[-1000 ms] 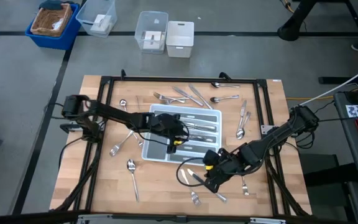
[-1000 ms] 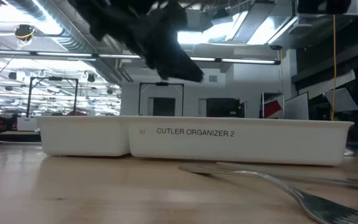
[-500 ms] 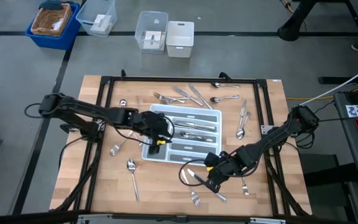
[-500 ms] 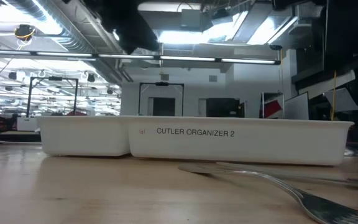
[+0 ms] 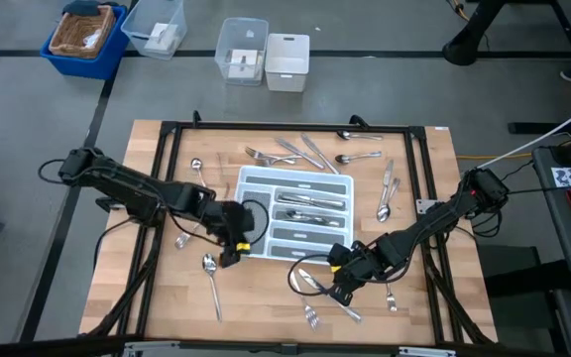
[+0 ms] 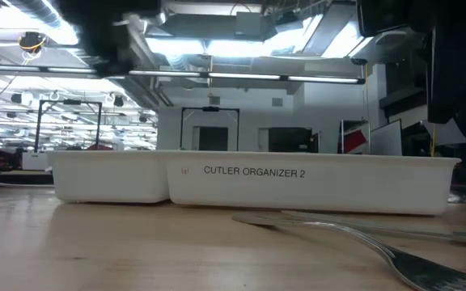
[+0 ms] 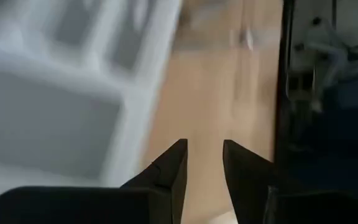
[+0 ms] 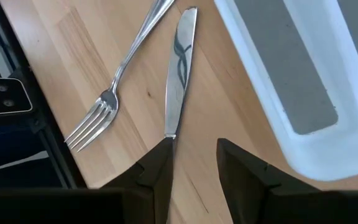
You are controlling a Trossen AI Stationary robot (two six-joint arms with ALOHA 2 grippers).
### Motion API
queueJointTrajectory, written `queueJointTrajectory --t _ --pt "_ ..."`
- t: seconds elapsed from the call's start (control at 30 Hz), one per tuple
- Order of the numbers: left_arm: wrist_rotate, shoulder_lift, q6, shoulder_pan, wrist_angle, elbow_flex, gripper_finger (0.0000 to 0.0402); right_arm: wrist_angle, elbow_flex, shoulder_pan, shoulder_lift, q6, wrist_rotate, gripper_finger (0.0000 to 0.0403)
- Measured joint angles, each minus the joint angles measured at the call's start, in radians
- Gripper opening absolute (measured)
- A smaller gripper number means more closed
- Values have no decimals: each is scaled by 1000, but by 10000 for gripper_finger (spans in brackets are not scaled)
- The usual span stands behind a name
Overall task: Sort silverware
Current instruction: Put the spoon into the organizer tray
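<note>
The white tray (image 5: pixel 249 183) holds some silverware (image 5: pixel 310 203) in its grey compartments. More forks, spoons and knives lie flat on the table beyond the tray (image 5: pixel 285 151), to its right (image 5: pixel 385 193) and to its left (image 5: pixel 209 266). My left gripper (image 5: pixel 231 248) is open and empty, hovering off the tray's near left corner (image 7: pixel 129 112). My right gripper (image 5: pixel 340 286) is open and low over a knife (image 8: pixel 179 81) and a fork (image 8: pixel 114 93), which lie just in front of the tray's near edge (image 8: pixel 303 124). My right gripper comes down slanting over the knife, along its length. The blade (image 8: pixel 178 93) lies flat on the table and shows ahead of the fingers. The handle end runs behind one finger (image 8: pixel 157 168), which hides it, so I cannot tell whether the finger touches it.
A black frame (image 5: pixel 167 129) rims the wooden table. Off the table on its far side stand clear bins (image 5: pixel 242 50), a white box (image 5: pixel 287 61) and a blue crate (image 5: pixel 85 38). In the low view a fork (image 6: pixel 395 250) lies in front of the tray (image 6: pixel 249 182).
My left gripper has drawn back from above the tray's middle toward the table's left and near edges, and now hangs off the tray's near left corner. The left arm has swung out to the left with it. The right gripper has stayed over the knife.
</note>
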Motion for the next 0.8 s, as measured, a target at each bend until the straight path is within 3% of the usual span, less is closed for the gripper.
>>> queueJointTrajectory --t 0.1,0.27,0.53,0.63,0.8 --pt "69 1 -203 -59 -118 0 92 -1 0 0 0 0 0 127" --pt "76 3 -646 -184 -225 -16 92 -1 0 0 0 0 1 127" --pt "-107 29 -1268 -356 -214 -100 92 -5 0 0 0 0 2 127" --pt "-153 47 -1409 -384 -204 -119 92 -5 0 0 0 0 2 127" --pt "-174 88 -1468 -395 -125 -150 92 -6 0 0 0 -1 1 127"
